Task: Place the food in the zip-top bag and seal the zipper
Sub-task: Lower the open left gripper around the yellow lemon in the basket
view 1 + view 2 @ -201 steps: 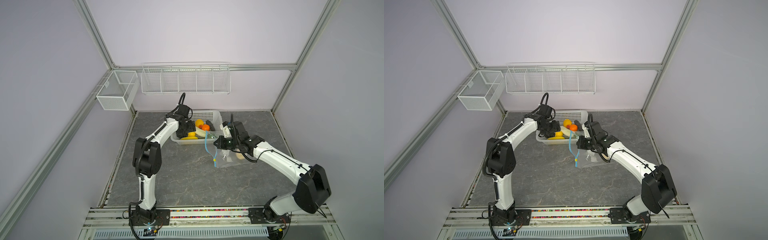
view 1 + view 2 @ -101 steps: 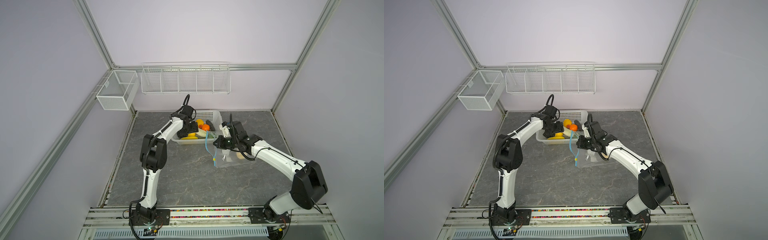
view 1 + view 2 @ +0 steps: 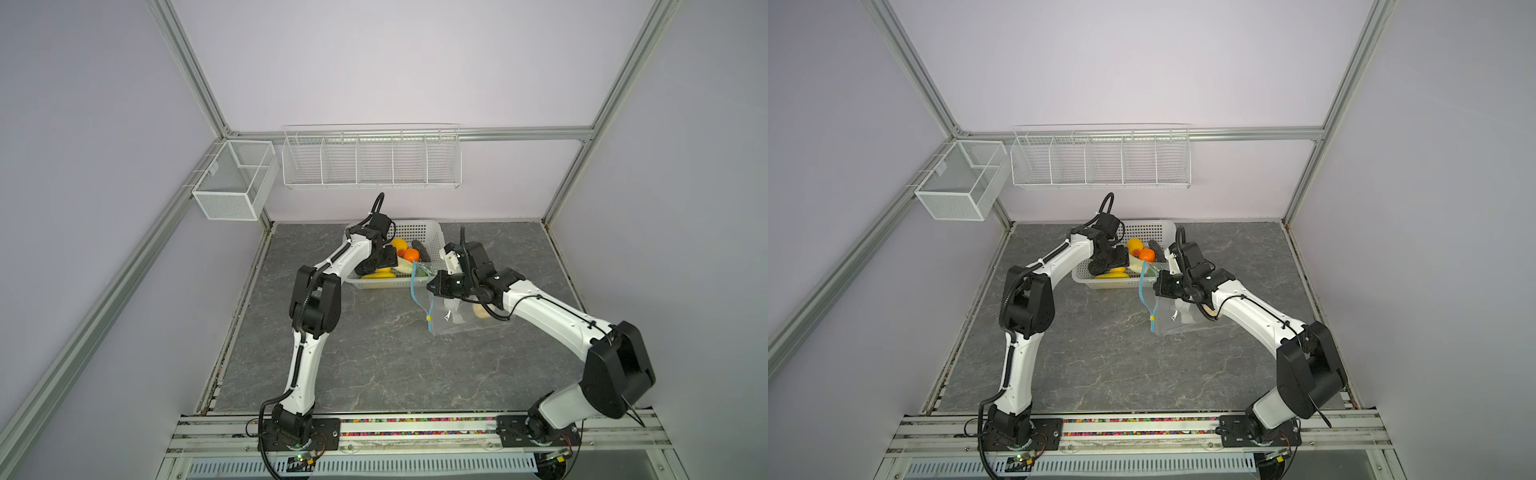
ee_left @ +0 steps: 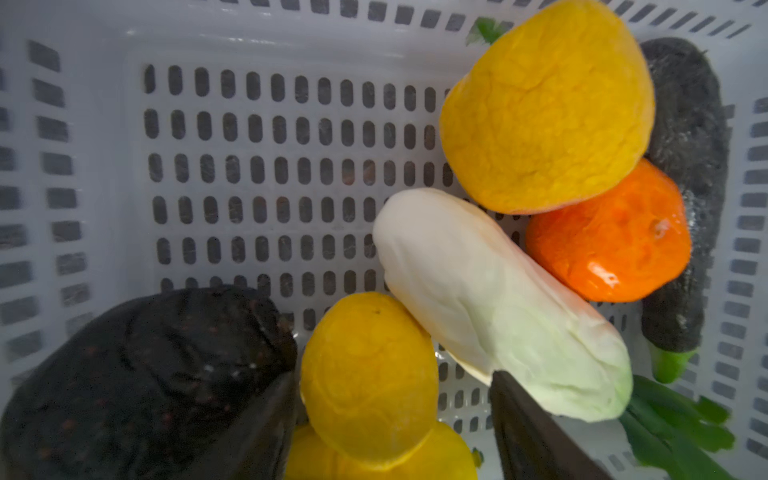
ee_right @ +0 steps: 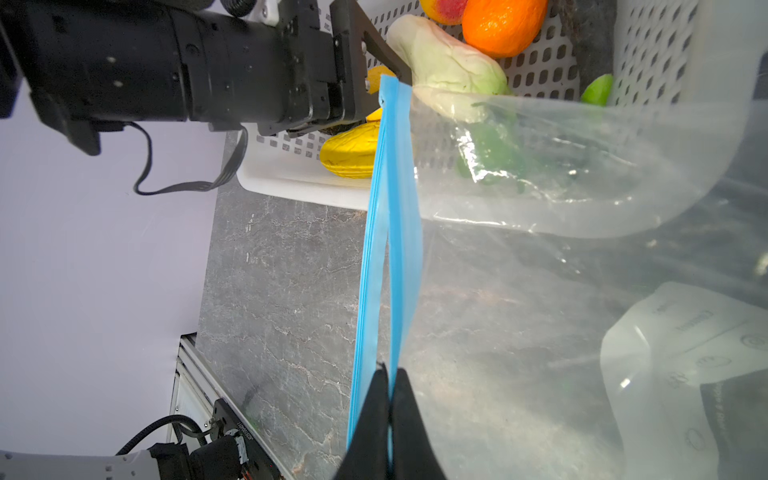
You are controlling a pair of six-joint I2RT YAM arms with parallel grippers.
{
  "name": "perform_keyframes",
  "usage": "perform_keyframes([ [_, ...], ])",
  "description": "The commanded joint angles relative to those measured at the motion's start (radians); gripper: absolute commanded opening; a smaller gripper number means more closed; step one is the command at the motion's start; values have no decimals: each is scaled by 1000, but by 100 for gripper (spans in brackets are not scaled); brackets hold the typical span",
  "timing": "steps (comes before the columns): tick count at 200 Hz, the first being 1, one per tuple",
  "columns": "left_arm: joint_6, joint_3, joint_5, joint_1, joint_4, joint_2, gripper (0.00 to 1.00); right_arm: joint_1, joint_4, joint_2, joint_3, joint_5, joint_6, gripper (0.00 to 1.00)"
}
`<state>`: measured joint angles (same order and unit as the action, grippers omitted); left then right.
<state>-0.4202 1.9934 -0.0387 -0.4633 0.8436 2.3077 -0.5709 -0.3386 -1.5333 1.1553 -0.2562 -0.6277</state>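
Note:
The white perforated basket (image 3: 415,230) holds the food. My left gripper (image 4: 392,378) is down inside it, open, jaws either side of a yellow piece (image 4: 365,365); one finger lies against it, the other stands clear. Around it lie a black piece (image 4: 145,382), a white-green cabbage (image 4: 498,299), an orange (image 4: 611,241), a large yellow fruit (image 4: 544,108) and leafy greens (image 4: 681,424). My right gripper (image 5: 390,370) is shut on the zipper (image 5: 395,208), holding the zip-top bag (image 3: 461,320) mouth up beside the basket. The yellow slider (image 3: 428,318) hangs low. A beige piece (image 3: 480,311) shows inside the bag.
A dark, rough cucumber-like piece (image 4: 690,166) lies along the basket's right wall. On the back wall hangs a white wire rack (image 3: 370,158), and on the left wall a mesh box (image 3: 232,183). The grey stone tabletop (image 3: 374,353) stretches to the front rail.
My left arm has swung its elbow inward and the gripper has settled lower into the basket, jaws narrowing around the yellow piece. The right gripper and bag have stayed put.

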Motion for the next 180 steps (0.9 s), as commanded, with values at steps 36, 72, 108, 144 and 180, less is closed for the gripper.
perform_keyframes([
  [36, 16, 56, 57, 8, 47, 45, 62, 8, 19, -23, -2, -21, 5, 7],
  [72, 12, 71, 56, 15, 35, 59, 62, 6, 22, -24, -2, -23, 2, 6],
  [108, 8, 108, 34, 24, 32, 93, 64, 7, 22, -25, -2, -24, -2, 6],
  [144, 6, 124, 18, 31, 27, 110, 67, 6, 18, -21, -2, -23, -1, 6],
  [180, 5, 124, 6, 31, 20, 115, 66, 7, 20, -21, -6, -21, -2, 6],
])
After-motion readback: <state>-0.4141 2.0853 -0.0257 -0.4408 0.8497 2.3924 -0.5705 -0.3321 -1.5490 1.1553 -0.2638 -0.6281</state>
